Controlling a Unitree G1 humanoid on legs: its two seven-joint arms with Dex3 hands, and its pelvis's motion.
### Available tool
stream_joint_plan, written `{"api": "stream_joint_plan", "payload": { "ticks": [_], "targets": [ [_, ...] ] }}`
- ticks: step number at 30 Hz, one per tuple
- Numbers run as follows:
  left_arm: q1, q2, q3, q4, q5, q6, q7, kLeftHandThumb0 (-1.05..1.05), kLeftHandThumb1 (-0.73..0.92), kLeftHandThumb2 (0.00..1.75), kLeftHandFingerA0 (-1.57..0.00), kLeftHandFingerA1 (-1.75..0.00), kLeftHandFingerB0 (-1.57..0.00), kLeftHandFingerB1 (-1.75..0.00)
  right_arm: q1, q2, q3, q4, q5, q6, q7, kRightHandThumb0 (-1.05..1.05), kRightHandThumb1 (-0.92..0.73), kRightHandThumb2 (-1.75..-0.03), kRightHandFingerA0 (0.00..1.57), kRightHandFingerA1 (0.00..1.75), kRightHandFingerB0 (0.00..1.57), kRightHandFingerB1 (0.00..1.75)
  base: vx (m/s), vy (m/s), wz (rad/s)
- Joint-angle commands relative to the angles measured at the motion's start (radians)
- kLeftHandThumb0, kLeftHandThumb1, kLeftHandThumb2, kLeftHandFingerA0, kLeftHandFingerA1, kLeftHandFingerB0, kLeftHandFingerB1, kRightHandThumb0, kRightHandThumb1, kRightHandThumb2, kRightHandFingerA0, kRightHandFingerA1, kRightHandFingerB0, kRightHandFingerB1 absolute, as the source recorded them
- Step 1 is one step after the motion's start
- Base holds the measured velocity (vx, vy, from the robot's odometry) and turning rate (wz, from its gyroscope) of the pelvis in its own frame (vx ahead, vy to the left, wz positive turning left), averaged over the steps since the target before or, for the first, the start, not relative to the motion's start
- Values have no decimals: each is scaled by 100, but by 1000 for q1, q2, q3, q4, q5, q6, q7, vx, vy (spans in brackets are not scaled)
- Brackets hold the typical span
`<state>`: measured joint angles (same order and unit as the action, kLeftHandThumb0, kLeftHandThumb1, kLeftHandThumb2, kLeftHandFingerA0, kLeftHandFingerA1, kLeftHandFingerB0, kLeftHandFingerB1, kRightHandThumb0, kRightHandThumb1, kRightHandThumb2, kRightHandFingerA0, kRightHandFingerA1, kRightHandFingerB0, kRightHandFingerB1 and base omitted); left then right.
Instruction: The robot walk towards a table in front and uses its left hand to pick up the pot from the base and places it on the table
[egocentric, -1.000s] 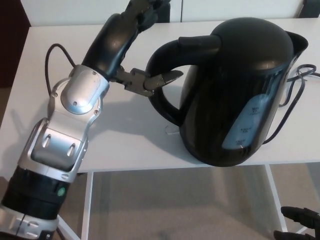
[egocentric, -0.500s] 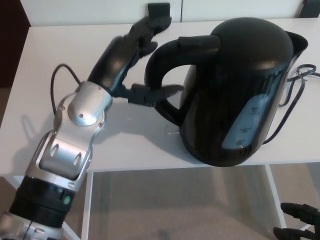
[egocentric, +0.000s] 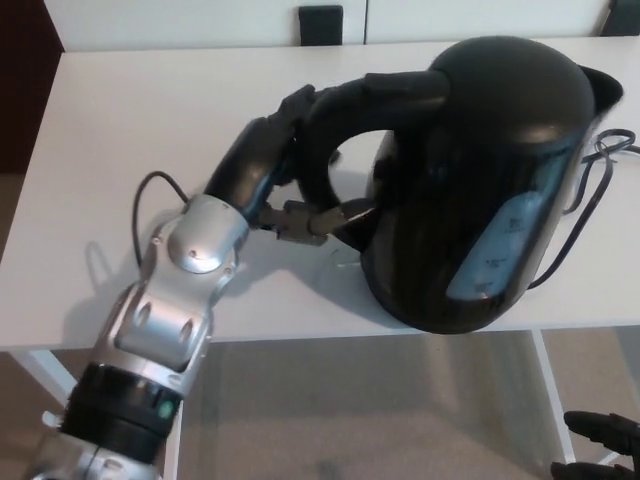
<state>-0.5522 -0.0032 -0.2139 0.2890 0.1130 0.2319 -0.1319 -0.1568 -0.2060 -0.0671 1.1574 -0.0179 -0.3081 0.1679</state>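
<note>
A large black electric pot (egocentric: 480, 190) stands near the front edge of the white table (egocentric: 130, 130); its base is hidden beneath it. My left hand (egocentric: 275, 160) is at the pot's curved handle (egocentric: 318, 130). The fingers (egocentric: 298, 102) lie over the outer top of the handle, and the thumb reaches through the handle's opening from below. The hand is not yet shut on the handle. My right hand (egocentric: 600, 450) hangs low at the bottom right, below the table's edge, with its fingers apart and nothing in it.
A black power cord (egocentric: 592, 175) loops on the table to the right of the pot. A small black object (egocentric: 320, 20) sits at the table's far edge. The table's white legs (egocentric: 555, 400) and beige floor show below.
My left arm has swung right and down. The hand went from beside the handle to partly around it, thumb now through the opening. The pot has barely shifted.
</note>
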Motion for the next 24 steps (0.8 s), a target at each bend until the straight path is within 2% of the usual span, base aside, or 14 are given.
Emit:
{"api": "stream_joint_plan", "payload": {
  "ticks": [1,2,3,4,5,6,7,8,9,10,11,12,16,24],
  "targets": [
    [-87,-87,25,66,8,70,90,-29,81,64,-114,-54,-50,-36,13,-19,-5,-14,-4,-21,-7,-32,-52,-55,44,47,38,42,0,0,0],
    [-94,-101,29,78,11,65,105,-29,81,64,-114,-54,-50,-36,16,-19,-5,-15,-4,-22,-6,-32,-52,-55,44,47,38,42,0,0,0],
    [-101,-110,35,81,8,60,113,-28,83,67,-127,-64,-61,-39,13,-20,-3,-16,-7,-21,-10,-33,-53,-55,45,46,39,42,0,0,0],
    [-125,-168,73,106,-12,24,179,-18,81,65,-130,-100,-87,-51,8,-24,1,-23,-14,-23,-16,-37,-53,-55,47,47,39,43,0,0,0],
    [-133,-199,98,118,-26,5,207,-15,78,71,-124,-111,-88,-66,8,-25,3,-27,-17,-26,-18,-37,-53,-56,48,48,39,43,0,0,0],
    [-135,-212,112,122,-35,-3,213,-15,78,71,-124,-111,-88,-66,9,-24,4,-28,-19,-28,-20,-37,-53,-56,48,48,39,43,0,0,0],
    [-140,-250,152,132,-65,-8,230,-11,79,71,-110,-91,-88,-86,13,-24,5,-32,-21,-30,-20,-37,-54,-56,48,48,40,43,0,0,0],
    [-142,-266,170,134,-77,-11,233,-12,82,68,-102,-84,-85,-93,17,-25,9,-36,-26,-30,-23,-38,-55,-56,50,48,40,43,0,0,0],
    [-143,-280,187,137,-82,-15,233,-14,82,68,-101,-122,-82,-97,19,-27,15,-39,-34,-30,-26,-40,-56,-56,51,48,41,42,0,0,0],
    [-145,-290,200,139,-87,-18,233,-14,82,68,-101,-122,-82,-97,20,-30,22,-41,-43,-29,-29,-40,-56,-56,51,48,41,42,0,0,0],
    [-144,-294,207,138,-88,-18,234,-16,81,68,-106,-140,-79,-99,18,-32,31,-42,-53,-30,-36,-39,-57,-56,50,47,42,42,0,0,0],
    [-142,-296,210,134,-90,-13,236,-18,82,66,-105,-141,-78,-98,17,-34,39,-42,-60,-33,-38,-42,-41,-81,46,60,32,52,0,0,0],
    [-126,-294,202,105,-90,32,251,-20,83,65,-115,-133,-75,-97,22,-37,63,-51,-75,-30,-41,-39,-43,-82,45,59,31,52,0,0,0],
    [-74,-314,235,49,-167,87,252,-23,83,64,-113,-126,-74,-92,32,-32,96,-72,-94,-3,-48,-41,-46,-84,50,61,34,53,0,0,0]
  ]
}}
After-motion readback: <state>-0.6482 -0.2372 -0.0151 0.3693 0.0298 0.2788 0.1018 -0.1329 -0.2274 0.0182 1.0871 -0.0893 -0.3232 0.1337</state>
